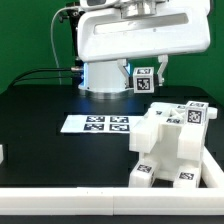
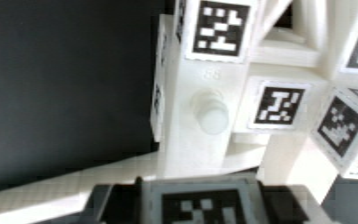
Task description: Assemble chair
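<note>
The partly built chair [image 1: 170,146], a blocky stack of matte white parts with black-and-white tags, stands on the black table at the exterior view's right. In the wrist view it fills the middle and right of the frame as white panels and bars [image 2: 274,100] with several tags and a round peg head [image 2: 208,108]. My gripper [image 1: 143,84] hangs under the arm at the back, above and behind the chair. Its dark fingers [image 2: 119,203] are shut on a small white tagged chair part [image 1: 143,76], which also shows in the wrist view [image 2: 202,205]. The fingertips show on either side of the part.
The marker board [image 1: 97,124] lies flat on the black table, to the exterior view's left of the chair. A small white piece [image 1: 2,153] shows at the exterior view's left edge. A white rim [image 1: 60,203] borders the table's front and right side.
</note>
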Motion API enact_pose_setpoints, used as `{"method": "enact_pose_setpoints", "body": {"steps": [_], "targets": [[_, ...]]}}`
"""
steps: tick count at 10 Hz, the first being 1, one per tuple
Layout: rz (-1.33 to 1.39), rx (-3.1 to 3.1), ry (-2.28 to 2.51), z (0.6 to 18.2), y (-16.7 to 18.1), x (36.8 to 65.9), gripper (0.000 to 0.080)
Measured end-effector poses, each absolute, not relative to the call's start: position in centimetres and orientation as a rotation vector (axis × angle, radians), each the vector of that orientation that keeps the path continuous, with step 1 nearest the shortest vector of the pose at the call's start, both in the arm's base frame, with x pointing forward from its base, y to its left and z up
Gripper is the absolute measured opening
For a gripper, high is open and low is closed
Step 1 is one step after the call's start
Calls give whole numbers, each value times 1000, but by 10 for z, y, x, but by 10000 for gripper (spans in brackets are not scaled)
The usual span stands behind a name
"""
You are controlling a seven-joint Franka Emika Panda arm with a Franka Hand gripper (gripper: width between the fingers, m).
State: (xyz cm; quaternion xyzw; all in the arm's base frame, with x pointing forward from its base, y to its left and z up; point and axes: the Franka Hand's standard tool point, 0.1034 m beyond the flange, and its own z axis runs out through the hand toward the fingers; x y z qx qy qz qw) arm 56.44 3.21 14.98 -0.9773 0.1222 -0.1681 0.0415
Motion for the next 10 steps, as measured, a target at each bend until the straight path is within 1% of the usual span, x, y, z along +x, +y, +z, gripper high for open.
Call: {"method": "enact_pose_setpoints", "body": {"steps": [1, 2, 4, 7, 10], "targets": [[-577, -2992, 366, 147, 33, 562, 279], [-569, -3001, 345, 139, 40, 553, 279], [-625, -3007, 311, 133, 47, 556, 279], [-648, -3025, 301, 119, 43, 556, 279], [-656, -3028, 294, 115, 45, 555, 279]]}}
